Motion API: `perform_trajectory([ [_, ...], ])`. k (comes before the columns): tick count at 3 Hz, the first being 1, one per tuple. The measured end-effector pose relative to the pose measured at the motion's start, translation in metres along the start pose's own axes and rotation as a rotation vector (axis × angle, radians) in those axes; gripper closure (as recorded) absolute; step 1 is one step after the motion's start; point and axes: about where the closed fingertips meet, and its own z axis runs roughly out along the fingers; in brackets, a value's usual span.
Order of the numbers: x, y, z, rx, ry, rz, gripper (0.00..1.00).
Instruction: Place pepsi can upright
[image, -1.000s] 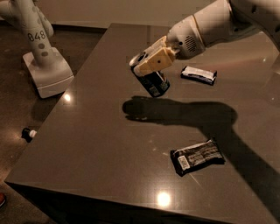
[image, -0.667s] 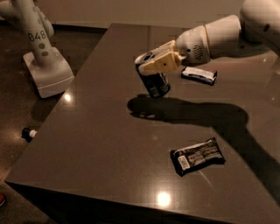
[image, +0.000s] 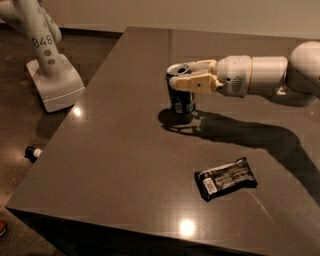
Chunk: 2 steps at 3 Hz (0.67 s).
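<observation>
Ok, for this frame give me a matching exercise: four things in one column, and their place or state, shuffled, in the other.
Things:
1. pepsi can
2. gripper
3. black wrapper
4. white robot base

Place or state:
A. lying flat near the front edge of the table
B. standing off the table's left side, marked 048
C. upright at mid-table
D. closed around the can's top part

Pairs: 1-C, 2-D, 3-A, 4-B.

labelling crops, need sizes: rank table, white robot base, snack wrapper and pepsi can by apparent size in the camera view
1. table
2. white robot base
3. snack wrapper and pepsi can: look alike, wrapper nearer, so unranked.
The hand grips the can's top, mid-table.
</observation>
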Motion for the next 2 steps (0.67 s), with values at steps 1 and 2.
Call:
perform_trajectory([
  [1,0.0077,-0.0050,-0.0061,0.016,-0.065,0.021,1.00],
  [2,0.0163,-0.0075,-0.0113,0.025,-0.148,0.024,0.74],
])
